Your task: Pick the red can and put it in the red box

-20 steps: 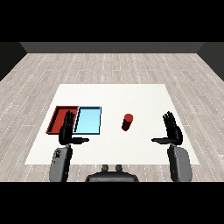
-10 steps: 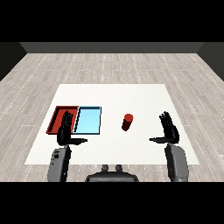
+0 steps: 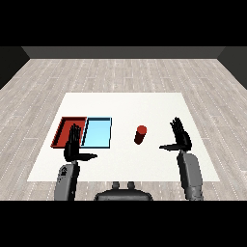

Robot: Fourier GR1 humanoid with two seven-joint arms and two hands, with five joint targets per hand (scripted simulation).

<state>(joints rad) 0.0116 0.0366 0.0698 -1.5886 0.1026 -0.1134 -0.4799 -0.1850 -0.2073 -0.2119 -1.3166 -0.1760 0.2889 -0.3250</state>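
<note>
On my white square table [image 3: 125, 103] I see the shallow red rectangular tray [image 3: 64, 129] at the left, touching the shallow light blue rectangular tray [image 3: 97, 133] on its right. The small red cylindrical can [image 3: 140, 134] stands upright right of both trays, apart from them. My black left hand [image 3: 73, 148] hangs before the red tray; my black right hand [image 3: 180, 139] hangs right of the can.

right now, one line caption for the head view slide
Both open hands, left and right, hover; red can stands right of the trays.
</note>
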